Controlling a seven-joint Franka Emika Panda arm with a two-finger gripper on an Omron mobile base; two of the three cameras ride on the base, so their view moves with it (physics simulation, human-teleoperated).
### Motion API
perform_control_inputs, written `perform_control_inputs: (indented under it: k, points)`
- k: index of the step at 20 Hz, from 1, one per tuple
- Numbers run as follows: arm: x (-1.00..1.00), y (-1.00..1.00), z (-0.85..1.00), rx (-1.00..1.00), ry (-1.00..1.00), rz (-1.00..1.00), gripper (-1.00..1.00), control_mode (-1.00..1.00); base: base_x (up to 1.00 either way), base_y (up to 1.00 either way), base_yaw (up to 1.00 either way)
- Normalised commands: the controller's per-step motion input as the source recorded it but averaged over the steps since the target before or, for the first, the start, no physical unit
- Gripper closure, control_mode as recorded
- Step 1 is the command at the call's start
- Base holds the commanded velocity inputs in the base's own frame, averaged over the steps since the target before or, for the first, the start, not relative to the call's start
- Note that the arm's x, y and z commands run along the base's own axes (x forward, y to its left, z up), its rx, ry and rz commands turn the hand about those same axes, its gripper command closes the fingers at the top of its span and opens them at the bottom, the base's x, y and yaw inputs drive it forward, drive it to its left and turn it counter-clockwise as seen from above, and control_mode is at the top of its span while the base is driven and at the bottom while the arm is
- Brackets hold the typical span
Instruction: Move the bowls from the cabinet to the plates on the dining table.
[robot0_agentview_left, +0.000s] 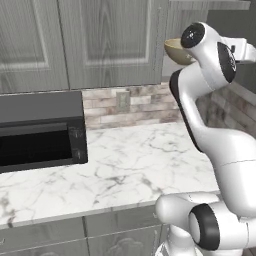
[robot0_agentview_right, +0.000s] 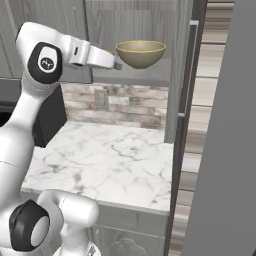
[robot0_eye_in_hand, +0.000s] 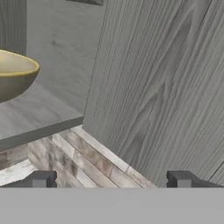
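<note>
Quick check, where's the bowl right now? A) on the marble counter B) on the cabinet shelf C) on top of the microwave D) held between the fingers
B: the bowl sits on the grey cabinet shelf, and the fingers are spread wide with nothing between them.

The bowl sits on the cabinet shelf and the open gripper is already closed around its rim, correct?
Not quite. The bowl does sit on the cabinet shelf, but the gripper is open and clear of it; the hand view shows the bowl off to one side of the fingertips.
</note>
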Motion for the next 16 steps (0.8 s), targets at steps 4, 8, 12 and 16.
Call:
perform_control_inputs:
  k: [4, 8, 12, 16]
  points:
    - [0.15, 0.43, 0.0, 0.07, 0.0, 0.24, -1.0, -1.0, 0.0, 0.0, 0.0]
    - [0.19, 0.39, 0.0, 0.06, 0.0, 0.22, -1.0, -1.0, 0.0, 0.0, 0.0]
    - [0.17, 0.34, 0.0, 0.08, 0.0, 0.22, -1.0, -1.0, 0.0, 0.0, 0.0]
    - [0.15, 0.32, 0.0, 0.07, 0.0, 0.2, -1.0, -1.0, 0.0, 0.0, 0.0]
